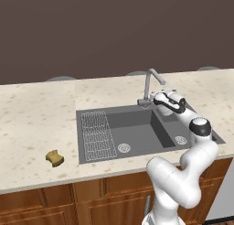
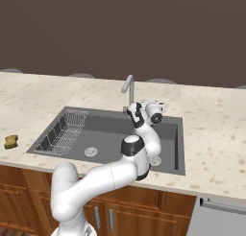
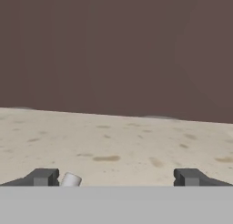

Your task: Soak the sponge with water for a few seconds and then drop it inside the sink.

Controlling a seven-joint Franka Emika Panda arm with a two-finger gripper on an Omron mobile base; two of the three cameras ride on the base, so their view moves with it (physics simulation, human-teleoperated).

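Small mustard-yellow sponge [image 1: 55, 158]: on speckled beige countertop [image 1: 32, 114] — left of dark grey recessed sink [image 1: 137, 128].
End effector [image 3: 116, 177]: spread wide — empty, above sink.

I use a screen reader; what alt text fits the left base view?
A white robot arm reaches over a dark grey two-basin sink, its open end effector beside the grey faucet. A small yellow sponge lies apart on the speckled counter, left of the sink.

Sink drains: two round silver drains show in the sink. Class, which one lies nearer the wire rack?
The left drain, in the bigger basin right beside the rack; the other drain sits past the divider.
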